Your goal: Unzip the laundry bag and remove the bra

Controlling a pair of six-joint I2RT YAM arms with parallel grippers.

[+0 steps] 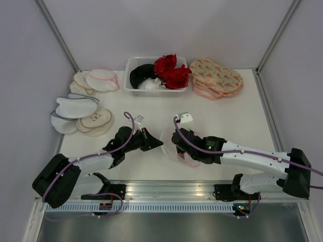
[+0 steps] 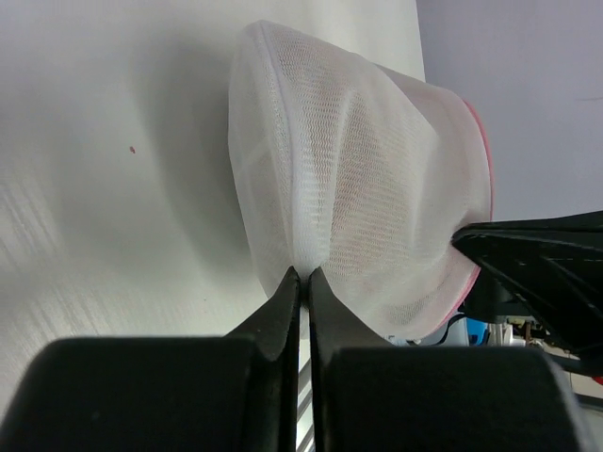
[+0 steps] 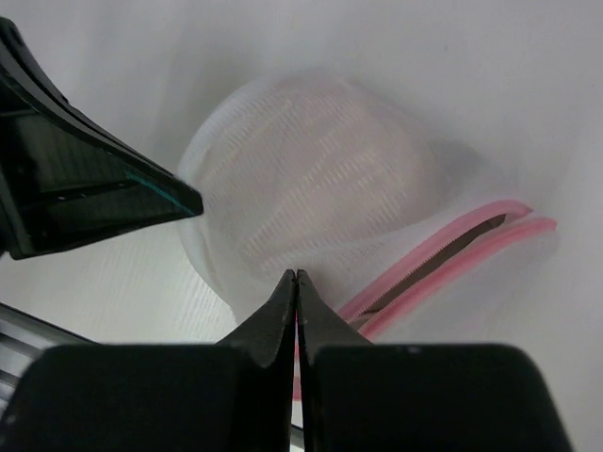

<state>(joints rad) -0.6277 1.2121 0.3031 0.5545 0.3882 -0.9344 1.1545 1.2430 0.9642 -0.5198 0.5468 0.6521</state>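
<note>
The laundry bag point(image 1: 168, 142), a white mesh dome with pink zipper trim, lies at the front middle of the table between my two grippers. My left gripper point(image 1: 154, 141) is shut on a fold of its mesh point(image 2: 303, 271); the bag point(image 2: 358, 179) bulges beyond the tips. My right gripper point(image 1: 177, 147) is shut on nothing in front of the bag, right beside the pink zipper point(image 3: 443, 259), which gapes open along part of its length. A faint beige shape shows through the mesh point(image 3: 320, 179); the bra itself cannot be made out.
A white basket point(image 1: 132, 65) with red, black and white garments stands at the back middle. Beige floral pouches point(image 1: 216, 76) lie at the back right. White pouches with blue trim point(image 1: 75, 107) and other pouches point(image 1: 101, 79) lie at the left.
</note>
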